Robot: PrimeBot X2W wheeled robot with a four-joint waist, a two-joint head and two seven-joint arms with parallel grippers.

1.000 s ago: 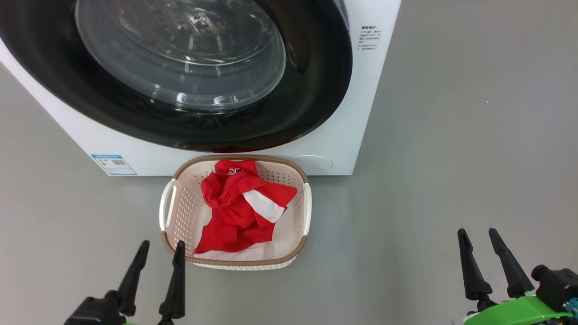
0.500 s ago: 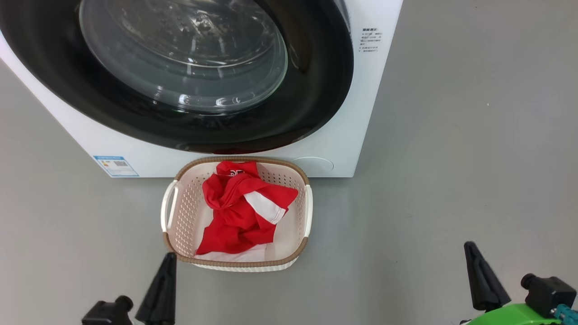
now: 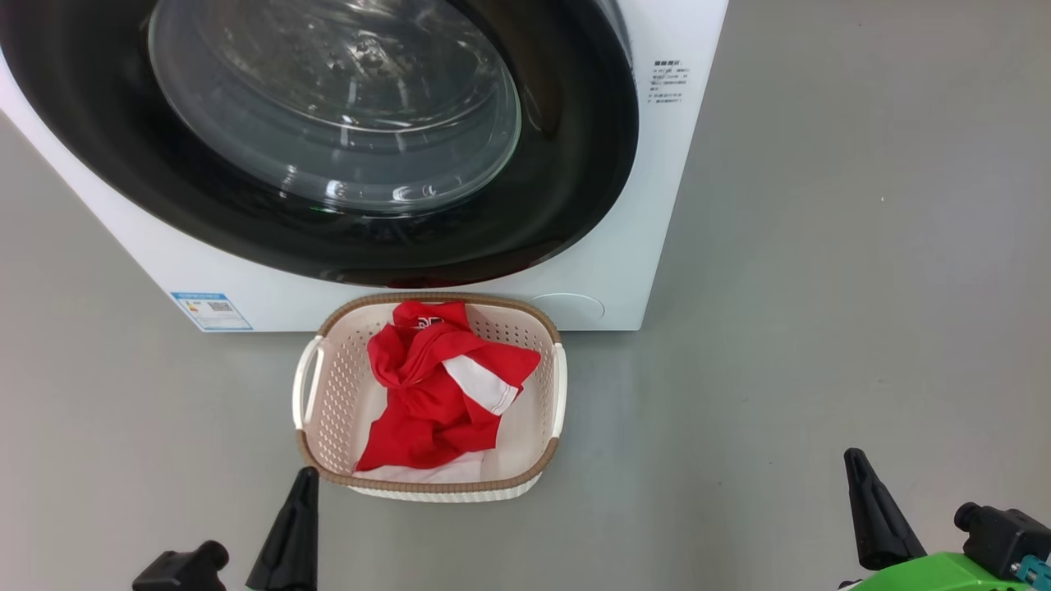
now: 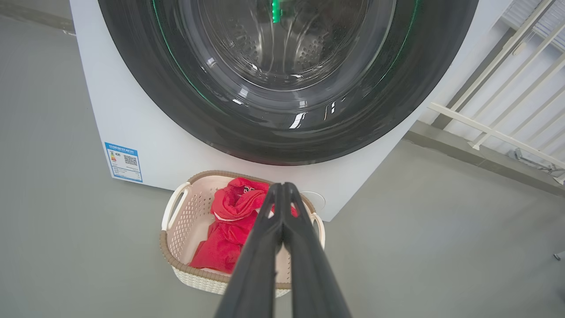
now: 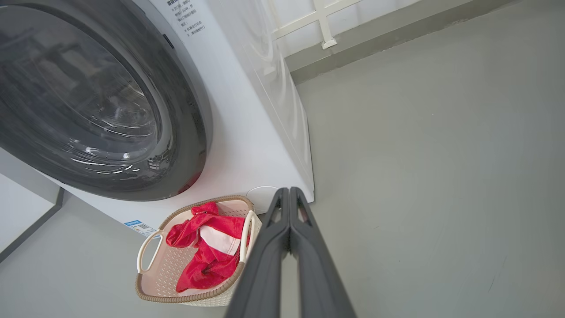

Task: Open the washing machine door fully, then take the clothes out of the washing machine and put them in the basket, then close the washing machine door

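Observation:
The washing machine (image 3: 657,205) (image 4: 132,115) (image 5: 247,132) stands ahead with its black-rimmed glass door (image 3: 345,123) (image 4: 287,66) (image 5: 97,101) shut flat against the front. The cream basket (image 3: 328,394) (image 4: 181,229) (image 5: 154,274) sits on the floor below the door, holding the red and white clothes (image 3: 435,386) (image 4: 229,229) (image 5: 207,247). My left gripper (image 3: 305,474) (image 4: 281,187) is shut and empty, near the basket's front left corner. My right gripper (image 3: 854,456) (image 5: 289,192) is shut and empty, over bare floor far to the basket's right.
Grey floor (image 3: 821,287) spreads to the right of the machine and around the basket. A white railing (image 4: 499,110) (image 5: 322,22) runs along a low ledge behind the machine. A blue label (image 3: 212,310) marks the machine's lower left front.
Both grippers have closed from open to shut and drawn back toward the bottom of the head view. The head camera has shifted slightly. Basket, clothes and door stay put.

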